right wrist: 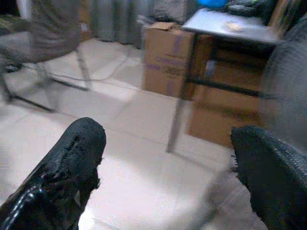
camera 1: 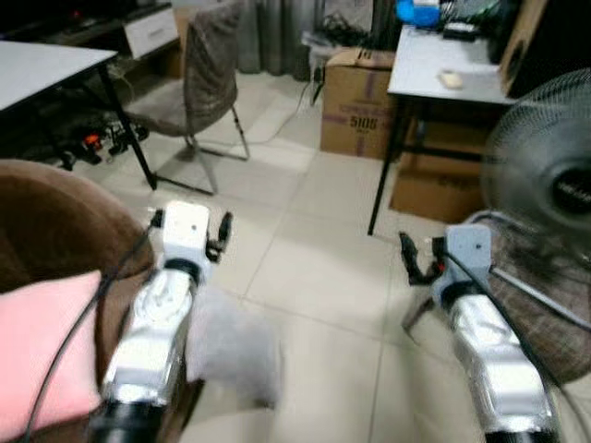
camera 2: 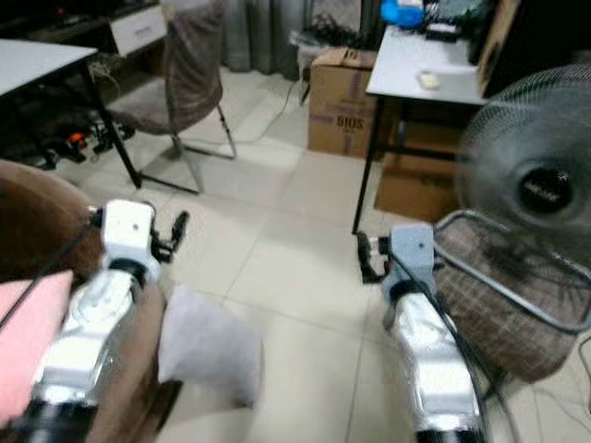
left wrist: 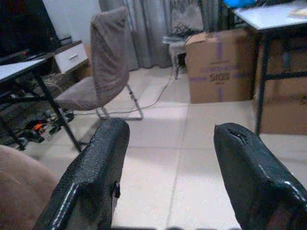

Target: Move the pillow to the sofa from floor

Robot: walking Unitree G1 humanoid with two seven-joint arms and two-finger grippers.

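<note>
Left eye view: my left gripper (camera 1: 189, 221) and right gripper (camera 1: 420, 254) both held out over the tiled floor (camera 1: 314, 268), fingers spread, gripping nothing. Grey pillow (camera 1: 231, 346) on the floor just under my left arm, against the brown sofa (camera 1: 46, 221). Pink cushion (camera 1: 42, 341) on the sofa's edge.

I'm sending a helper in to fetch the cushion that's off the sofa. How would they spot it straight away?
Start at the brown upholstered sofa on the robot's left, which has a pink cushion on its seat. On the pale tiled floor just off the sofa's edge, under the robot's left arm, is a soft light grey pillow. It is the grey one on the floor, not the pink one on the sofa.
</note>
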